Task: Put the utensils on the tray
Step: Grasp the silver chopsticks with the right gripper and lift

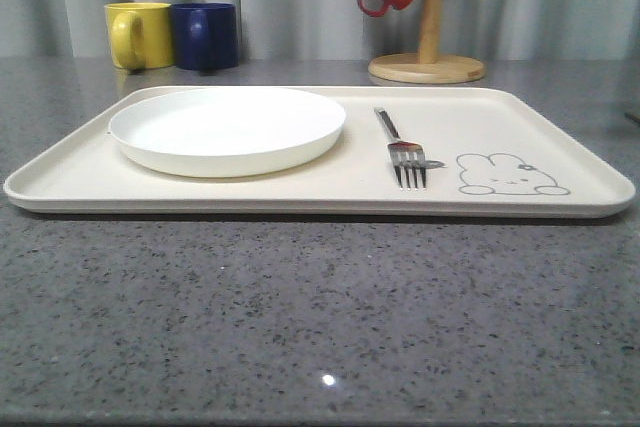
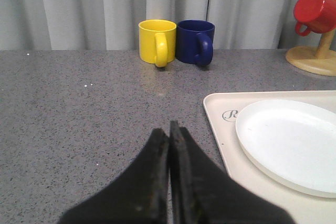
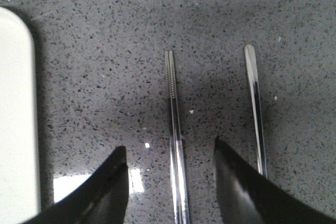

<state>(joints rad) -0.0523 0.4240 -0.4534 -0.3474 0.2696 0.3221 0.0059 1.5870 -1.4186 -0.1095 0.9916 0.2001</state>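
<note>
The fork (image 1: 405,153) already lies on the cream tray (image 1: 560,147), tines toward the near rim, between the white plate (image 1: 228,127) and the little rabbit drawing (image 1: 510,176). The chopsticks (image 3: 176,145) lie together as a tight pair on the grey table (image 1: 300,317), just off the tray's rounded corner, and the right pincer (image 3: 170,182) hangs directly over them, spread wide, one finger on each side of the pair and neither touching it. The spoon's handle (image 3: 255,103) lies just beyond one finger, close and nearly parallel. The step in hand looks like picking up the chopsticks, and I'd say the care lies in coming straight down so both sticks end up between the pads, then closing slowly so the smooth metal doesn't squirt out or the two sticks roll apart. The outer finger should land in the gap short of the spoon handle rather than on it. The left pincer (image 2: 169,135) is pressed closed on nothing, hovering over bare table near the tray's other end, with the yellow mug (image 2: 157,41) and blue mug (image 2: 195,41) beyond it.
</note>
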